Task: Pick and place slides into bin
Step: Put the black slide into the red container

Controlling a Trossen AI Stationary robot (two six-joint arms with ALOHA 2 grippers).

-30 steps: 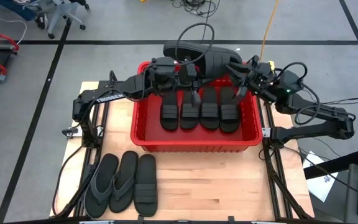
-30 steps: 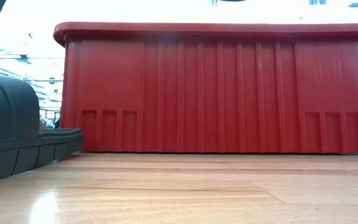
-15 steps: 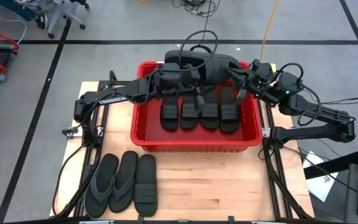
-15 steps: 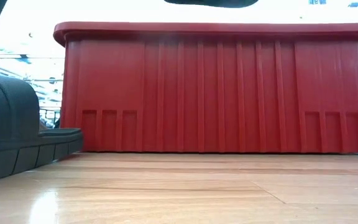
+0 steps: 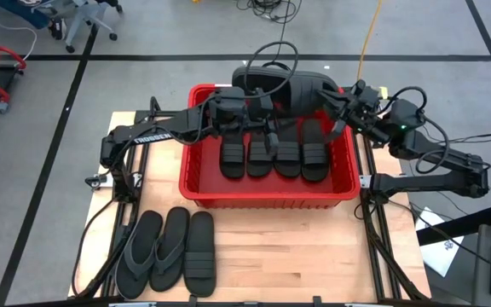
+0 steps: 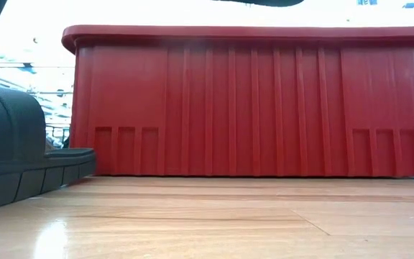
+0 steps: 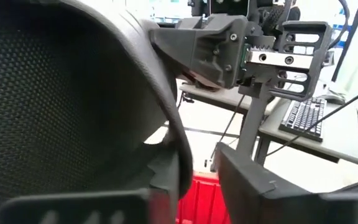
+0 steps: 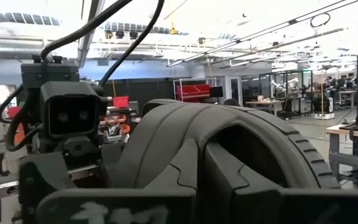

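you're mid-handover above the red bin's (image 5: 196, 183) far rim: right tool (image 5: 341, 104) clamped on the ribbed-strap slide (image 5: 284, 83), left tool (image 5: 261, 107) partly open beside it, so next lower it into the bin.

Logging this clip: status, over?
Both grippers at the bin's far rim, right gripper shut on a raised slide, left gripper beside it. Four slides in bin, three on table. Nothing in the way.
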